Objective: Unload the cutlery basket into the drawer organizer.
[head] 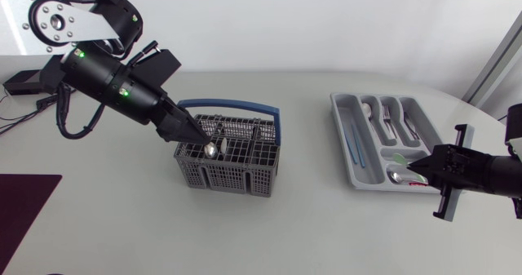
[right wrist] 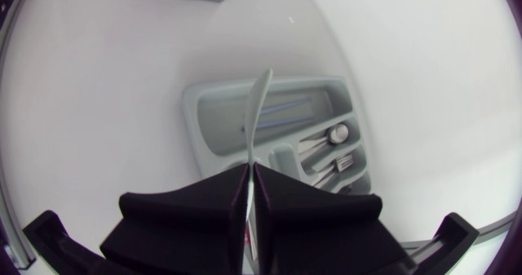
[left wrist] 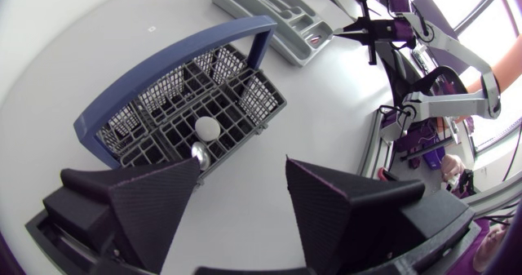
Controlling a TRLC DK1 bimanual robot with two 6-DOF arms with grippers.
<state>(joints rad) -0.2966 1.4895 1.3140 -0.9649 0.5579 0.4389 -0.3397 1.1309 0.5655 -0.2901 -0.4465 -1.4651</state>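
The grey cutlery basket [head: 232, 165] with a blue handle [head: 236, 106] stands mid-table. My left gripper [head: 196, 136] is open, its tips at the basket's left top corner. In the left wrist view its fingers [left wrist: 163, 193] stand wide apart, with two spoon bowls [left wrist: 207, 128] poking out of the basket [left wrist: 147, 132] just ahead. The grey drawer organizer [head: 347, 157] lies to the right. My right gripper [head: 424, 169] is shut on a pale green spoon [head: 397, 175] over the organizer's near end. The right wrist view shows the spoon [right wrist: 259, 104] sticking out from the shut gripper [right wrist: 249, 170] above the organizer [right wrist: 200, 136].
The organizer holds spoons, forks [head: 390, 121] and thin blue pieces. A dark mat [head: 20, 206] lies at the table's left edge. The table's rounded right edge runs close behind the organizer.
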